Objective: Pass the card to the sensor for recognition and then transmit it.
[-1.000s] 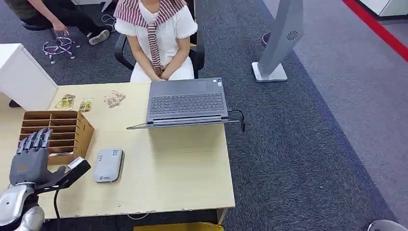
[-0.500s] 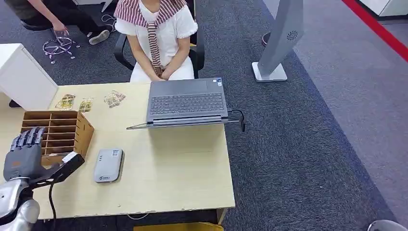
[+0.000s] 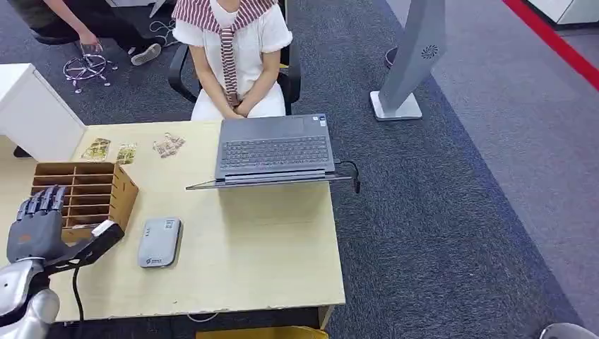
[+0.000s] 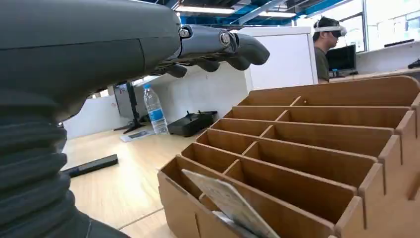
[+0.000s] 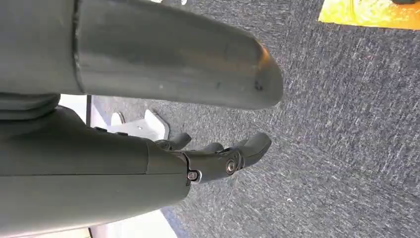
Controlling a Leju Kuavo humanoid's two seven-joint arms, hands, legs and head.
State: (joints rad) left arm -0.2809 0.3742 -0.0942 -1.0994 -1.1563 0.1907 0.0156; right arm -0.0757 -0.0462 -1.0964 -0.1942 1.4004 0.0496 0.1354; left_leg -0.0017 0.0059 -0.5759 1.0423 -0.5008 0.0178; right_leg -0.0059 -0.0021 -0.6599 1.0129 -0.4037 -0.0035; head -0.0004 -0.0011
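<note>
Hovering open, left robot hand (image 3: 39, 229) nr slotted wooden organizer (image 3: 85, 198).

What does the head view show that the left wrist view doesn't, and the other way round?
Head view alone: the open laptop, the grey card sensor lying flat on the table, small packets near the table's far edge, and a seated person behind the laptop.

Left wrist view alone: a card leaning in the organizer's nearest slot, a water bottle and a person wearing a headset in the background.

Both: the wooden slotted organizer and the left robot hand, fingers extended, holding nothing.
</note>
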